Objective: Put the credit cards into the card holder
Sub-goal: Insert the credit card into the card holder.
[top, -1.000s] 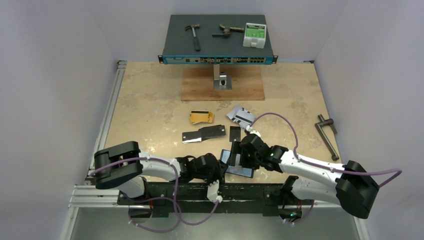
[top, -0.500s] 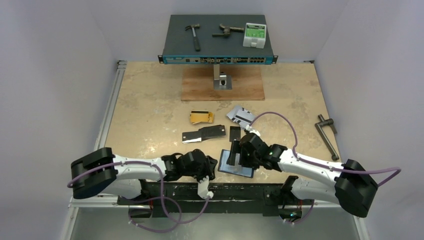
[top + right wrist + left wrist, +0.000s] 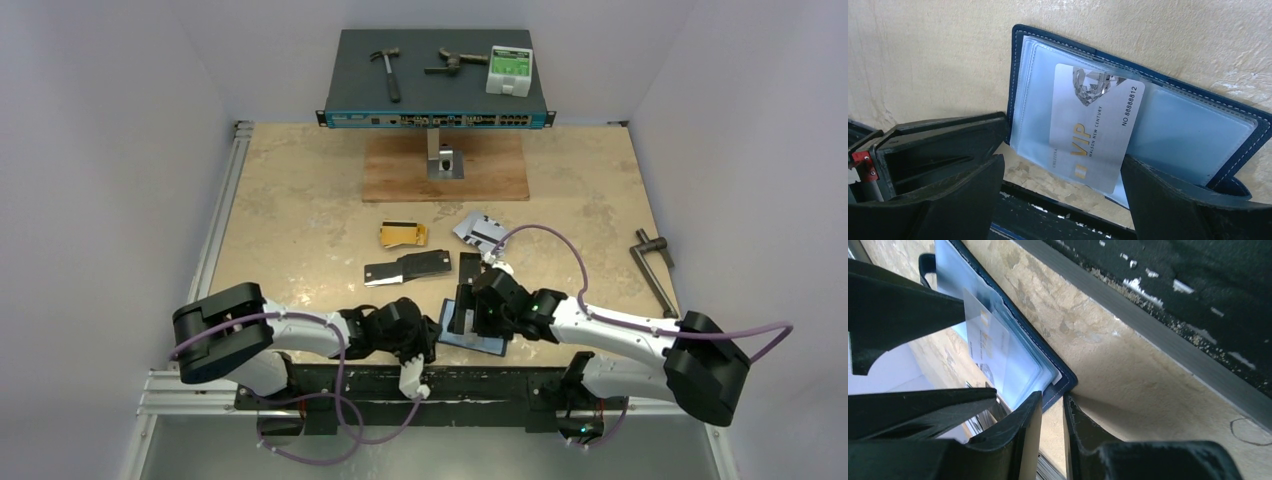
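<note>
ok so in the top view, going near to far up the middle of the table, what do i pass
card holder → black cards → gold card → wooden board → network switch

Both the left arm (image 3: 298, 328) and right arm (image 3: 622, 332) wear white shells, black joints and purple cables (image 3: 545, 232).

Left end effector (image 3: 1052, 399): two black fingers set a narrow gap apart, bare desk visible between them. Their tips sit at the near corner of the dark navy-blue stitched folding card holder (image 3: 1020, 367), which lies open on the mottled beige desk (image 3: 1108, 370). A pale silver-white plastic card (image 3: 988, 340) shows in its clear sleeve. Two broad black wedge-shaped forms (image 3: 898, 310), out of focus, overlap the holder's left side. A grey metal strip (image 3: 1158, 335) borders the desk.
</note>
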Robot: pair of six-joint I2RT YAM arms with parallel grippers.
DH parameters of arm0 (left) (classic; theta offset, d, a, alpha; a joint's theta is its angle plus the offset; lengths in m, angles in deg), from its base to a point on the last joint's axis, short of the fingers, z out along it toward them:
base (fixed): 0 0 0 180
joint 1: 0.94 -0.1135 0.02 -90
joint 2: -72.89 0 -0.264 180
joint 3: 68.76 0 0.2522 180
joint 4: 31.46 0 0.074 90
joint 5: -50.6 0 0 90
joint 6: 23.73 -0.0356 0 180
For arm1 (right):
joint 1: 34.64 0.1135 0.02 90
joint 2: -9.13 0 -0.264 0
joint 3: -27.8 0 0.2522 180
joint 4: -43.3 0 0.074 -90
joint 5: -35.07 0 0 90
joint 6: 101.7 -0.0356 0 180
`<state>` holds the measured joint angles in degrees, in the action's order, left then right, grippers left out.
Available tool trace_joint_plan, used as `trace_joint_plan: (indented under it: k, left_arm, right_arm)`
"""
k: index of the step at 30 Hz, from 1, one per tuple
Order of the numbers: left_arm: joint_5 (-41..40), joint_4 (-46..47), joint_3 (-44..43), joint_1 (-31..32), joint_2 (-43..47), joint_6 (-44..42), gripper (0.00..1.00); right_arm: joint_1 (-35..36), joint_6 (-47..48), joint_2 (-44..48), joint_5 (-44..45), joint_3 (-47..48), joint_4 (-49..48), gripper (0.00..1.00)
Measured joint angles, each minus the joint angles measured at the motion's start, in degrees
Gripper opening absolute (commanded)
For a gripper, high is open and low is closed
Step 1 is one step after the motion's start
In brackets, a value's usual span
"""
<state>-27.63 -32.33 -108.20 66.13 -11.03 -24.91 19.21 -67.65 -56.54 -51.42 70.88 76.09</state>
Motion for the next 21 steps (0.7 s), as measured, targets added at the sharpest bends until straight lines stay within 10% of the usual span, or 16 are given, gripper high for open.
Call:
trace_joint_plan:
  k: [21]
  left_arm:
    - [-1.6,-0.68,-0.81,4.63,-0.15,4.2,0.21]
  right_arm:
    - [2.54,0.24,-5.68,0.0,3.21,-1.14,0.87]
